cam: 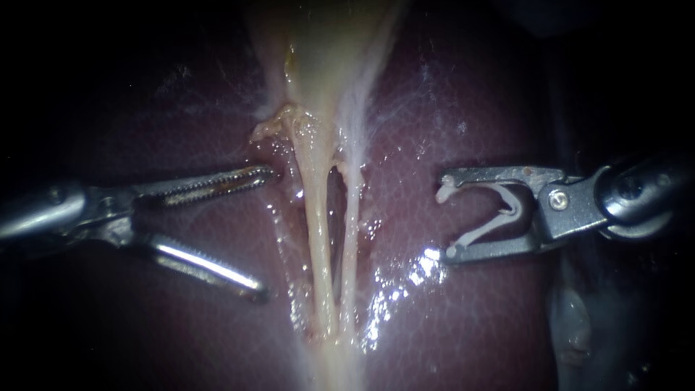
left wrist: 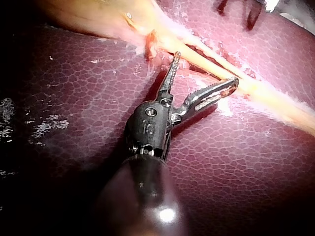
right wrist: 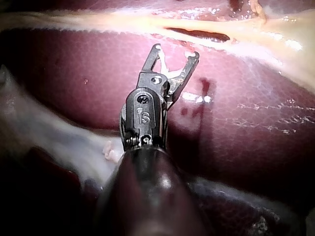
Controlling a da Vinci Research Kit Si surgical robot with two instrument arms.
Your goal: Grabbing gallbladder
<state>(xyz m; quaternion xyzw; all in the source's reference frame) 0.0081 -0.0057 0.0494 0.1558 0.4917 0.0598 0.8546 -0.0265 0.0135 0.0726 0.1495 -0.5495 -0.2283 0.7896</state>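
Dark red-brown liver (cam: 463, 116) fills my endoscope view, glistening wet in the lower middle of the frame. The pale yellow gallbladder (cam: 326, 51) hangs in from the top centre and narrows downward; both instruments lie below it and apart from it. From its tapered end a thicker tube (cam: 317, 217) and a thinner tube (cam: 352, 232) run side by side down the centre to the bottom edge. A dark slit shows between them just below the taper, and ragged tissue sits at the left of the neck.

My left instrument (cam: 262, 232) comes in from the left edge at mid height. Its end effector is spread wide, the toothed jaws gripping nothing. The upper jaw's tip lies just beside the ragged tissue left of the thicker tube. The lower jaw points toward the lower centre and stops short of the tubes. In the left wrist view the tubes run across just ahead of both tips; I cannot tell whether either tip touches them.

My right instrument (cam: 447, 216) comes in from the right edge at mid height, its tips over bare liver, well to the right of the thinner tube. Its end effector stands apart yet carries a white clip (cam: 507, 206), seated between the jaws with an arm against each. In the right wrist view the clip's open mouth faces the tubes ahead and is clear of them.
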